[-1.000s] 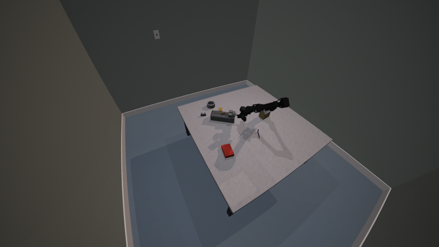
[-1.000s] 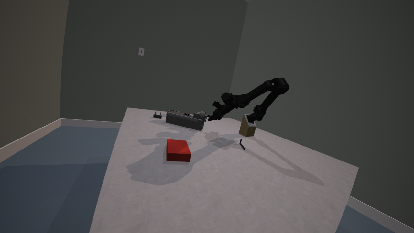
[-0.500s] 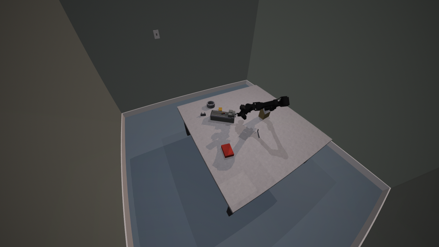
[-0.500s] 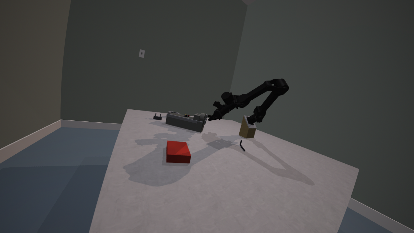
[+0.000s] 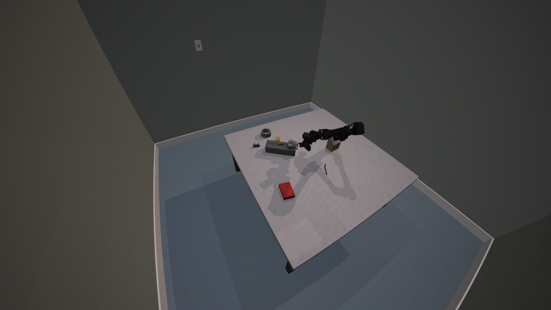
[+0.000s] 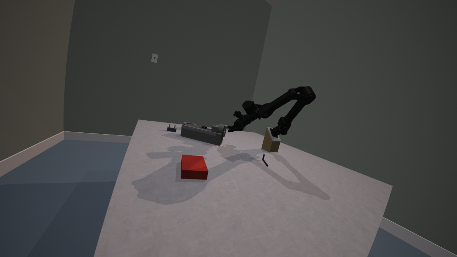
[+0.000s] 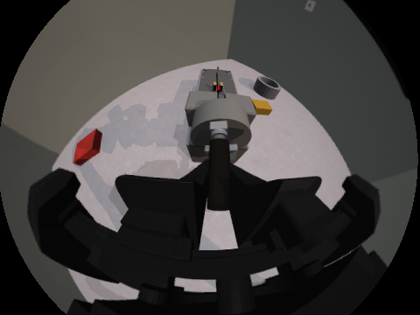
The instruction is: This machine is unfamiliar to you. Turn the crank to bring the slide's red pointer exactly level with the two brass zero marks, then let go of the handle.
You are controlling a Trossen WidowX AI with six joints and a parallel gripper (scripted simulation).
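The grey machine point(image 5: 280, 150) point(image 6: 201, 135) point(image 7: 202, 106) stands toward the table's far end. Its dark crank handle point(image 7: 219, 175) sticks out from the round hub toward my wrist camera. My gripper point(image 5: 300, 145) point(image 6: 228, 130) point(image 7: 215, 164) is shut on this handle, one finger on each side. In the wrist view the red pointer point(image 7: 219, 88) shows on the machine's top, close to the two brass marks point(image 7: 214, 84) and seemingly a little nearer to me than they are. Red also shows beside the brass in the top view. The pointer's exact level is too small to tell.
A yellow block point(image 5: 277, 138) point(image 7: 262, 107) and a grey ring point(image 5: 265, 132) point(image 7: 267, 87) lie beside the machine. A small two-pin part point(image 5: 256, 145) point(image 6: 171, 129) lies beyond its far end. A red box point(image 5: 286, 190) point(image 6: 194, 167) point(image 7: 88, 147) and a black bent key point(image 5: 325, 169) point(image 6: 264, 160) lie on the table.
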